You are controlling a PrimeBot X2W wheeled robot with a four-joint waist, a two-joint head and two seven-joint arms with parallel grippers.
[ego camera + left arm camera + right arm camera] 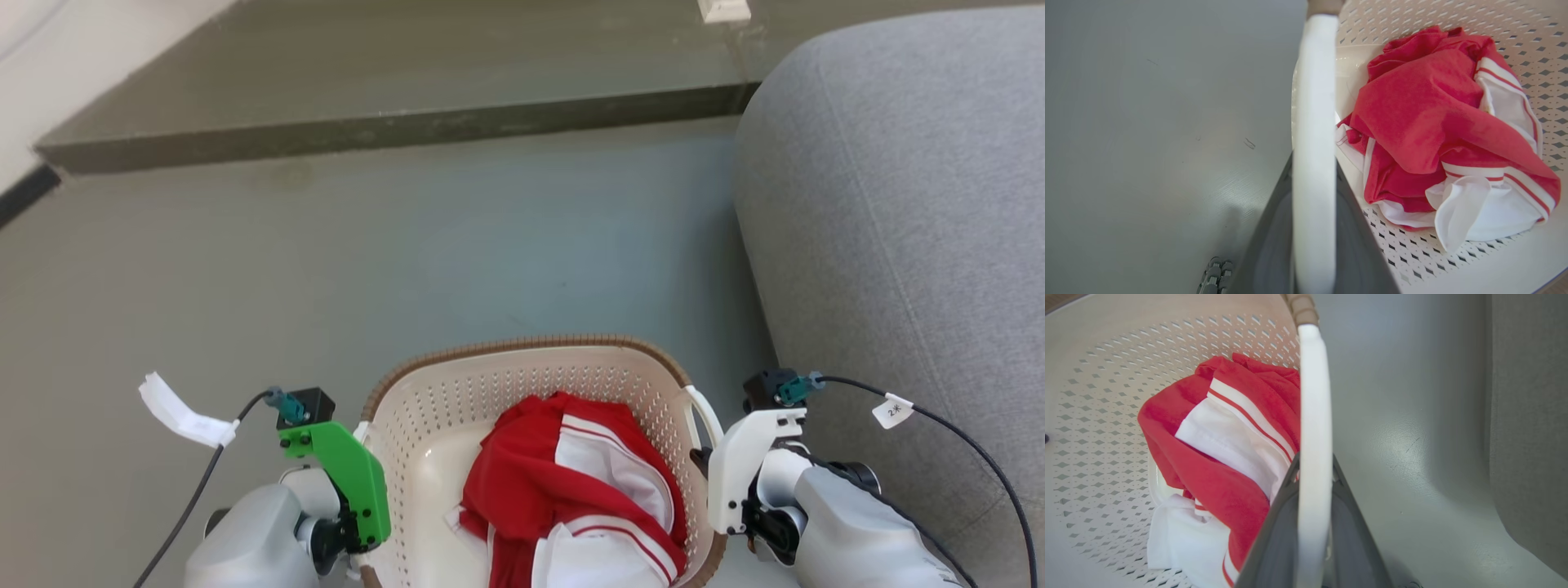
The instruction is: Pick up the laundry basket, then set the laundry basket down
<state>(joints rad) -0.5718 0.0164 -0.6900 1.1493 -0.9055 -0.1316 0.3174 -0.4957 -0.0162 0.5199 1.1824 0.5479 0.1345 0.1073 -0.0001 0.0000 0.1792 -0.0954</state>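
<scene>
While the laundry basket [531, 384] lies between them, the left gripper [1314, 163] and right gripper [1314, 457] apparently pinch its side handles [1314, 81].

Head overhead; wrist close-ups of basket [522, 340]

The head view's bottom edge cuts off the near end of the laundry basket [424, 425], a red-and-white garment [531, 490] hides much of its floor, the print on the cable tag [892, 411] is too small to read, and the white handles [1312, 81] hide the finger gaps of the left gripper [1313, 165] and the right gripper [1314, 462].
</scene>
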